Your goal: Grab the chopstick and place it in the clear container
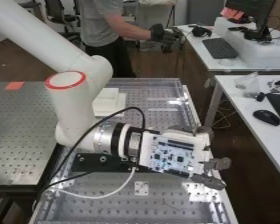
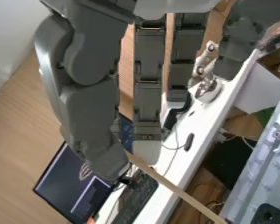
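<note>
the robot hand (image 2: 94, 120), out by the edge of the counter (image 1: 157, 206), is pinching the chopstick (image 2: 172, 185) near one end, leaving a long free length. best to carry it slowly with a firm pinch, steer by the far tip, and lower it fully before letting go.

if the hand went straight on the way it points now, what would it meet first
Judging by the high view, likely the white desk with the black mouse, though the hand may pass above it; depth is unclear.
</note>
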Action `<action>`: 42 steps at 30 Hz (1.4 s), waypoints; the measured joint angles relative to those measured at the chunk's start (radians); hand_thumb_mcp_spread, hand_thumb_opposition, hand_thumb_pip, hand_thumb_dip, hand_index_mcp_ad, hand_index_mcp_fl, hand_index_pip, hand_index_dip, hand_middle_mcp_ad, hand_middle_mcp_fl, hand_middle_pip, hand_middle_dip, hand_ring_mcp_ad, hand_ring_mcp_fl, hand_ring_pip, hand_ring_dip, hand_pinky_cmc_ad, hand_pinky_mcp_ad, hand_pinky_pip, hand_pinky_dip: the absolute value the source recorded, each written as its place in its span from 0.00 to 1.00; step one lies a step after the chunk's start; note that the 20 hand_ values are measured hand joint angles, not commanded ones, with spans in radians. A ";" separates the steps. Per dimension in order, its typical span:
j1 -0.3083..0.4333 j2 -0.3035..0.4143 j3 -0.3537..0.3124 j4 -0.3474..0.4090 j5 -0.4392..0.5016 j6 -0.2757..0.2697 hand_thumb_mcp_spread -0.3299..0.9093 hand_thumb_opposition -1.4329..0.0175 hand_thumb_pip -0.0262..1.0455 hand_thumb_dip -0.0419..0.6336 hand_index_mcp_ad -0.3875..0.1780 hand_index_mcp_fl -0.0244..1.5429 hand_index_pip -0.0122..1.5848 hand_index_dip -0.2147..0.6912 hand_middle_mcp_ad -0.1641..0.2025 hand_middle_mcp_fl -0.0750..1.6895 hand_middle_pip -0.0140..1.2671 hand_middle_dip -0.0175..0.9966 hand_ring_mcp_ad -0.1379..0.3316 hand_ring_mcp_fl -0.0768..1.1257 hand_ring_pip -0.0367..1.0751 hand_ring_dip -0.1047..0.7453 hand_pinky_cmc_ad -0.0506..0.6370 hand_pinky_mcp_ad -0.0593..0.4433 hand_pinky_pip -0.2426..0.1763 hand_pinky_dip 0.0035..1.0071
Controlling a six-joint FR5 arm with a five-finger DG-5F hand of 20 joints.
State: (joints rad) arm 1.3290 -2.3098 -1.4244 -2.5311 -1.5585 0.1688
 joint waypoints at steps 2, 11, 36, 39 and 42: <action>0.000 0.000 0.001 0.002 0.000 -0.002 0.81 0.27 0.39 0.58 0.18 0.68 0.42 0.67 0.32 0.76 0.16 0.81 0.40 0.45 0.14 0.63 0.67 0.77 0.55 0.14; 0.000 0.000 0.007 0.001 -0.004 -0.008 0.84 0.27 0.39 0.58 0.39 0.69 0.40 0.68 0.23 0.76 0.15 0.81 0.40 0.47 0.14 0.67 0.67 0.77 0.55 0.14; -0.009 0.073 0.067 -0.085 -0.041 -0.084 0.86 0.27 0.39 0.58 0.45 0.73 0.37 0.72 0.05 0.78 0.15 0.80 0.40 0.48 0.14 0.67 0.68 0.77 0.55 0.15; -0.008 0.093 0.061 -0.085 -0.041 -0.101 0.86 0.27 0.39 0.58 0.45 0.73 0.37 0.73 0.05 0.78 0.15 0.80 0.40 0.50 0.14 0.67 0.67 0.77 0.55 0.15; -0.004 0.116 0.049 -0.078 -0.042 -0.117 0.86 0.27 0.39 0.58 0.45 0.73 0.37 0.73 0.05 0.78 0.15 0.81 0.40 0.50 0.14 0.67 0.68 0.77 0.55 0.15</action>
State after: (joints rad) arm 1.3252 -2.1942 -1.3758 -2.6089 -1.6004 0.0513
